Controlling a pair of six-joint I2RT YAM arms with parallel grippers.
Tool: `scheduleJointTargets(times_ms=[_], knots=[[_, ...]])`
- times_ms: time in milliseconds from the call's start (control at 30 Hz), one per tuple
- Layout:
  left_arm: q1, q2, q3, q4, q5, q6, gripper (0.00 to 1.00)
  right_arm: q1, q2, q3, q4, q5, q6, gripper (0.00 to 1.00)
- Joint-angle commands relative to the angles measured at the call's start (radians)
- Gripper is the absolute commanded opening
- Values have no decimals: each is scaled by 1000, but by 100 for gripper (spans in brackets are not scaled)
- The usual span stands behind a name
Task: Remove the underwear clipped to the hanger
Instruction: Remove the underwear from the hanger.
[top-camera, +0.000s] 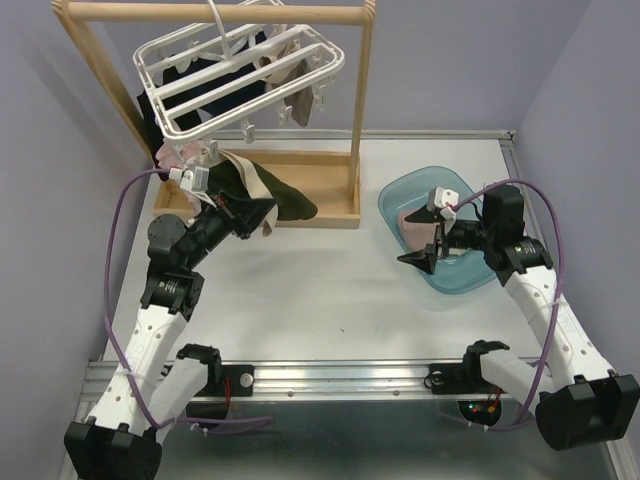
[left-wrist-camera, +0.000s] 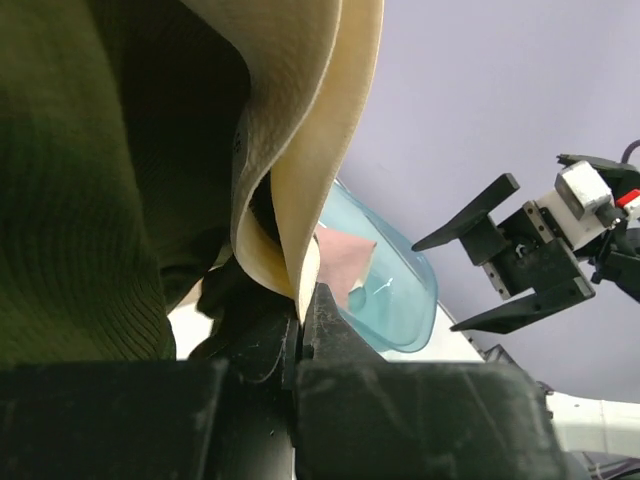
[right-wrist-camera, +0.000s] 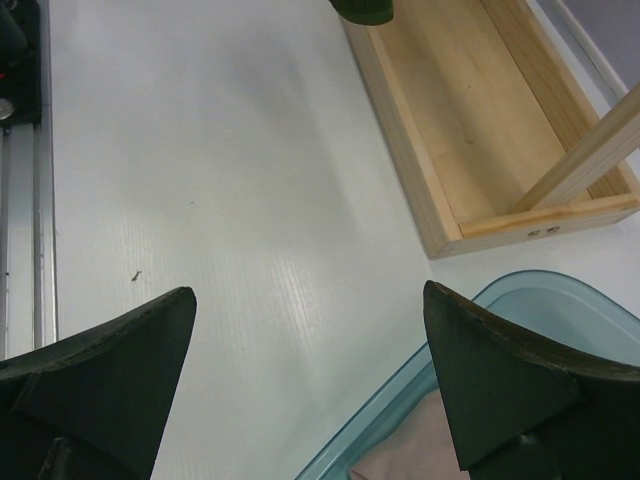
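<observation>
The white hanger (top-camera: 240, 75) hangs tilted from the wooden rail, with black underwear (top-camera: 215, 85) and pale pieces (top-camera: 290, 70) under it. My left gripper (top-camera: 262, 218) is shut on the cream underwear (top-camera: 250, 180), which stretches down from the hanger's front corner. The dark olive underwear (top-camera: 292, 202) hangs beside it. In the left wrist view the jaws (left-wrist-camera: 300, 312) pinch the cream cloth (left-wrist-camera: 310, 120), with the olive cloth (left-wrist-camera: 80, 200) on the left. My right gripper (top-camera: 425, 250) (right-wrist-camera: 308, 295) is open and empty over the tub's left rim.
A teal tub (top-camera: 470, 275) at the right holds pink underwear (top-camera: 410, 225); it also shows in the right wrist view (right-wrist-camera: 400, 455). The wooden stand's base tray (top-camera: 330, 190) lies behind the left gripper. The tub rim (right-wrist-camera: 480, 320) lies under the right gripper.
</observation>
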Motion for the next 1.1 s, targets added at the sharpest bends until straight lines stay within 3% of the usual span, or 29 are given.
scheduleJointTargets(times_ms=[0,200,367,533,733,933,1067], knots=[[-66,17,31,116,-74,-38,0,4,-26,-12,-5,-72,-18,100],[-146,77,53,153,-138,-50,0,4,-23,-12,-8,-133,-15,100],[-213,146,82,183,-194,-58,0,111,31,32,-3,-146,-26,100],[-256,206,112,211,-231,-73,0,335,182,173,49,136,115,100],[-290,228,135,222,-270,-88,0,484,302,342,190,412,311,100],[-301,220,129,229,-307,-107,0,604,345,414,316,581,477,100],[-307,219,119,255,-326,-138,0,648,381,451,354,617,540,100]])
